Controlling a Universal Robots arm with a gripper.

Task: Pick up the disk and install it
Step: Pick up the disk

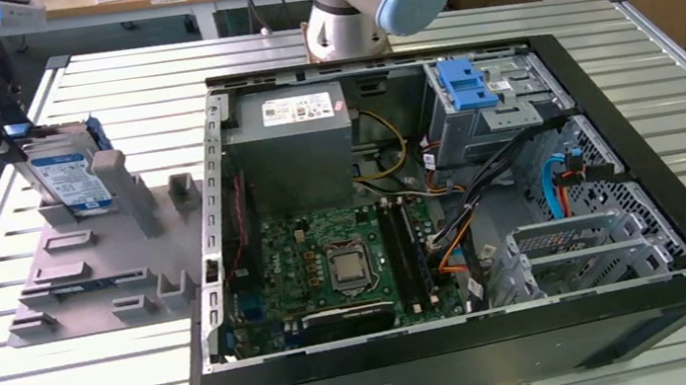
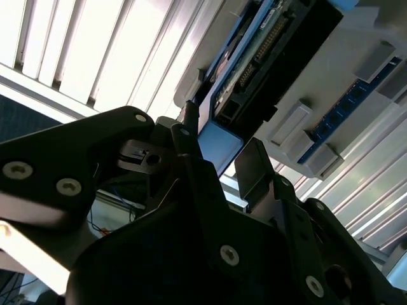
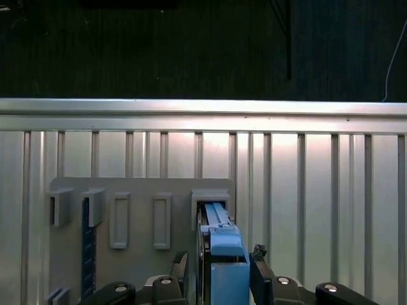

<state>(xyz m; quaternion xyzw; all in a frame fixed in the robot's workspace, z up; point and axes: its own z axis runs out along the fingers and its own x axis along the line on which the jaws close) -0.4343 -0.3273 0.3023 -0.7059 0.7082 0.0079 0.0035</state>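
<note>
The claw [image 3: 219,257], about half open and still closing, straddles the blue top rail of the disk [image 1: 66,184], a silver drive with a blue-and-white label standing upright in the grey holder [image 1: 102,274] at 9 o'clock of the computer case [image 1: 470,350].

i'm watching the exterior view looking down from high over the slatted table [image 1: 642,44], taking in the open computer case [image 1: 469,340], with the arm's base [image 1: 341,23] on the far side. the first wrist view is looking steeply down past the gripper [image 3: 219,257] onto the grey holder plate [image 3: 140,216]. the second wrist view is peering along the gripper, close and tilted, at the disk [image 2: 273,57]. all three views are sharing the disk and that plate.
</note>
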